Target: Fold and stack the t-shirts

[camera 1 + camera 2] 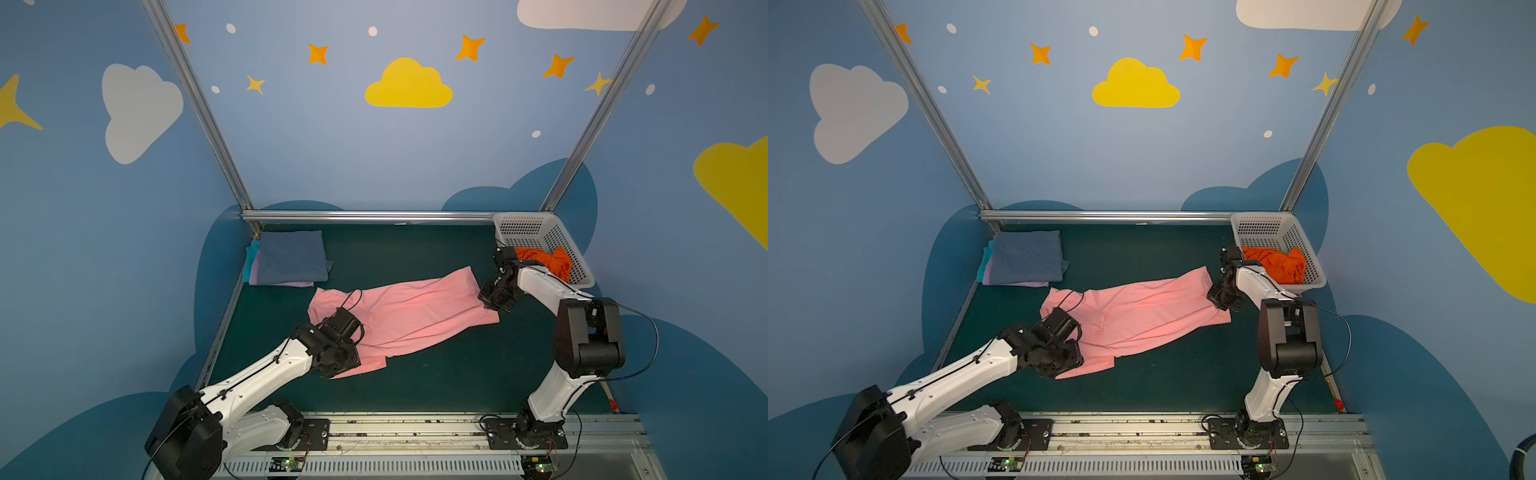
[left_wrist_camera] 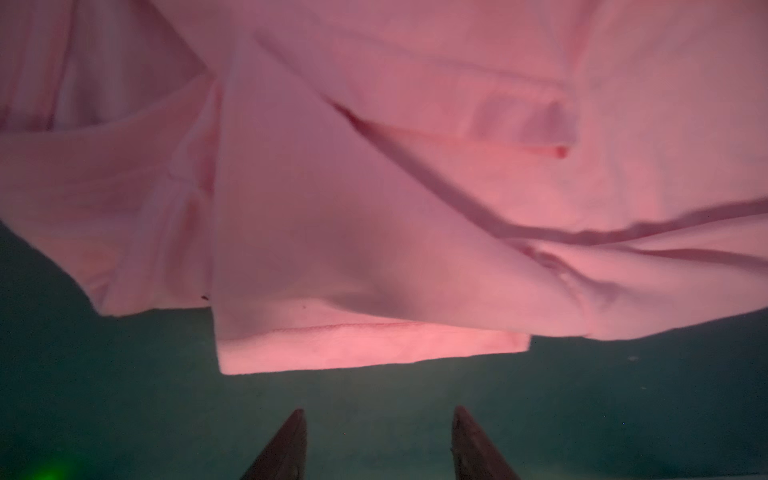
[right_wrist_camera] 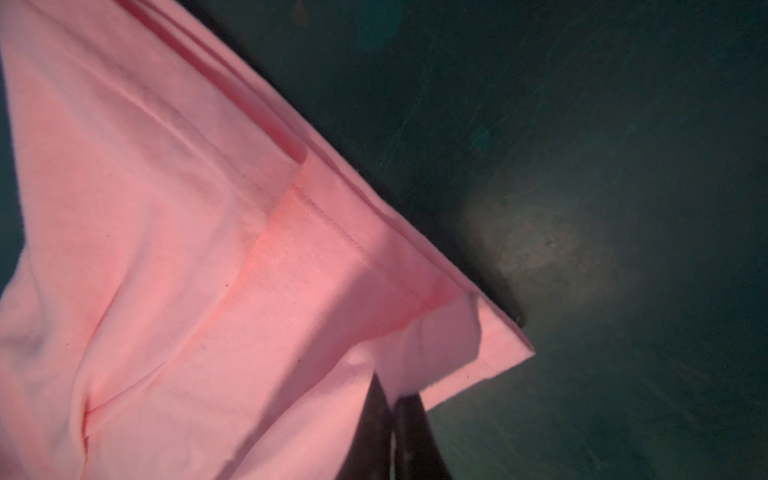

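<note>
Three tees are already lying folded in a stack at about 10 o'clock on the green table [image 1: 457, 374]. The slate-blue t-shirt [image 1: 291, 255] is lying on top, with the lavender t-shirt [image 1: 286, 284] showing under it and the teal t-shirt [image 1: 248, 261] peeking out at the side.

The light pink t-shirt [image 1: 415, 307] is lying across the middle, running from roughly 8 o'clock toward 3 o'clock, rumpled and not yet folded. The right gripper [image 3: 392, 401] is pinching its hem corner at the 3 o'clock end, jaws clenched on the cloth. The left gripper [image 2: 378, 411] is hovering just off the shirt's edge at the 8 o'clock end, jaws parted with nothing between them.

The bright orange t-shirt [image 1: 552, 259] is sitting crumpled in the white perforated basket [image 1: 523, 228] at 2 o'clock.

As I judge it, the job is running a little past halfway. The pink tee is waiting on its folds and a place on the stack, and the orange one is waiting after it.
</note>
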You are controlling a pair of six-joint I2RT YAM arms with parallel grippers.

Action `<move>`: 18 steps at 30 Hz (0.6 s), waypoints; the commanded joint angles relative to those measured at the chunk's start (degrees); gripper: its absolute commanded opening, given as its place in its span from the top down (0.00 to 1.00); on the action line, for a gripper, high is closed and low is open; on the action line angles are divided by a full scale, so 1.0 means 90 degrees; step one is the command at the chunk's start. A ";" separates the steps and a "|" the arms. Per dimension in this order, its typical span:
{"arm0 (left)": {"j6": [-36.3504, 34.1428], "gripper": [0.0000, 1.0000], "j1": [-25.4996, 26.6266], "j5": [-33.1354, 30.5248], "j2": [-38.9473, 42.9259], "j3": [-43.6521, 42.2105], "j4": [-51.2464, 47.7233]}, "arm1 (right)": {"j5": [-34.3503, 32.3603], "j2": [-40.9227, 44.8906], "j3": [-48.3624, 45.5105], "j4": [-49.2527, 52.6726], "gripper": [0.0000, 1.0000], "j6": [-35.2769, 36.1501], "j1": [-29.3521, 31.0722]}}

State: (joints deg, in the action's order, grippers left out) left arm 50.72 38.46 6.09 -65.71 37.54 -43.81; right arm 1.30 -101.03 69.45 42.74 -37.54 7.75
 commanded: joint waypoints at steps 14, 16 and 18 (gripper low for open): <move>-0.0198 0.79 0.0202 -0.1426 -0.2649 0.0529 -0.0234 | -0.0125 -0.0160 0.0317 0.0295 0.95 -0.0043 0.0115; -0.0271 0.93 0.0143 -0.1429 -0.2677 0.0736 -0.0375 | -0.0125 -0.0170 0.0352 0.0315 0.95 -0.0043 0.0114; -0.0298 0.96 0.0113 -0.1409 -0.2471 0.0968 -0.0590 | -0.0143 -0.0161 0.0378 0.0338 0.95 -0.0038 0.0118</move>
State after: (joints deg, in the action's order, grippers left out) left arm 48.75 40.51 -0.97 -87.44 46.00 -44.69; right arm 1.02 -101.78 71.09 44.27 -37.56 8.58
